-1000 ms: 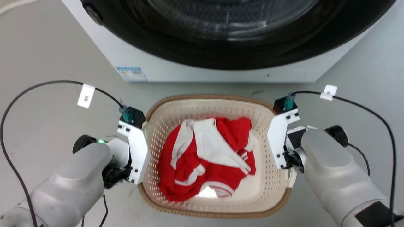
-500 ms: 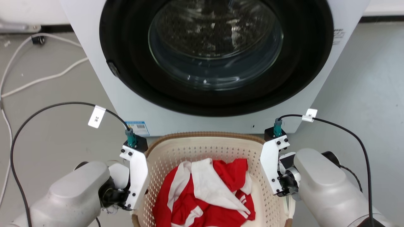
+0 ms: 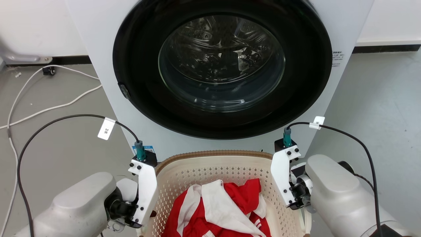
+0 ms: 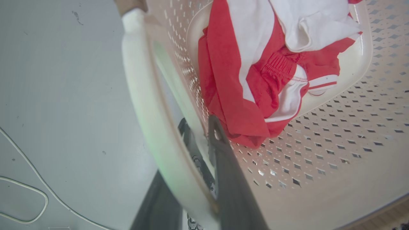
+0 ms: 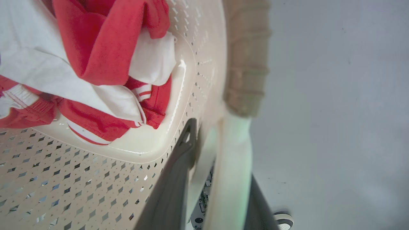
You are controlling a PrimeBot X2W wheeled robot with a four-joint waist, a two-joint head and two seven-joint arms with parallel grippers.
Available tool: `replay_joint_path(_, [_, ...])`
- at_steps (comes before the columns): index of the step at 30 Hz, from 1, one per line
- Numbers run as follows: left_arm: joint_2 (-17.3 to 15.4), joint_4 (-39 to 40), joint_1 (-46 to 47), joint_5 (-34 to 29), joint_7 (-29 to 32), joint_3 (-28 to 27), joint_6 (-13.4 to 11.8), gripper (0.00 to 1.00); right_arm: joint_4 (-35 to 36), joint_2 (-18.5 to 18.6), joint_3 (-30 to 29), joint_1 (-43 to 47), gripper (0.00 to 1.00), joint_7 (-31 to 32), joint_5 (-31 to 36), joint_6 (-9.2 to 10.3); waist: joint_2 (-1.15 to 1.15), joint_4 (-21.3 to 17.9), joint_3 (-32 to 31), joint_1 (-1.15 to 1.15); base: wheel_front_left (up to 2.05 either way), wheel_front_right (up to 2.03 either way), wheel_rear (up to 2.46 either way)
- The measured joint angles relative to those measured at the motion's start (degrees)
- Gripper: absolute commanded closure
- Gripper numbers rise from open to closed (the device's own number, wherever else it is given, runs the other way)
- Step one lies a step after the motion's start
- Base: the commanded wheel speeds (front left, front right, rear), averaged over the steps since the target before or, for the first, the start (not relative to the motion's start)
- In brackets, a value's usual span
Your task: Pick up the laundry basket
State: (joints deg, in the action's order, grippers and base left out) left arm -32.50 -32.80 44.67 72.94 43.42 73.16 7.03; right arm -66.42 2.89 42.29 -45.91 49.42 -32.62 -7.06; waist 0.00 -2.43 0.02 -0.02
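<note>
The cream perforated laundry basket [image 3: 210, 166] with its brown ribbed rim sits at the bottom centre of the head view, between my two wrists. A red and white garment [image 3: 217, 210] lies inside it. In the left wrist view, my left gripper [image 4: 198, 127] is shut on the white loop handle [image 4: 143, 95] on the basket's left side, one finger inside the basket wall and one outside. My right gripper [image 5: 220, 150] is shut the same way on the right handle [image 5: 233, 153], below the brown rim [image 5: 247, 64]. In the head view the white wrist brackets hide both sets of fingers.
A white front-loading washing machine [image 3: 98, 49] with a dark round door [image 3: 223, 72] stands right behind the basket. White cables [image 3: 49, 108] trail over the grey floor at the left. Bare grey floor [image 3: 378, 98] lies to the right of the machine.
The head view has swung upward, so the washer door shows whole and the basket sits lower in frame. Both grippers keep their hold on the handles, and the basket's far rim overlaps the washer's lower front.
</note>
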Motion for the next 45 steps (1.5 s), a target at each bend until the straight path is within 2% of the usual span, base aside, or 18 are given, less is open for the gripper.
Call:
replay_joint_path(13, [0.4,0.3,0.4,0.8,2.8,0.0,0.0,1.0,-0.4,0.2,2.9,-1.1,1.0,1.2,-2.6,0.0,0.0,0.1,-0.9,0.01,0.0,0.0,0.0])
replay_joint_path(45, [0.6,-0.5,0.8,1.2,3.8,0.0,0.0,1.0,-2.3,0.2,7.6,-2.3,1.0,0.0,-7.3,0.0,0.0,0.3,-0.7,0.02,0.0,0.0,0.0])
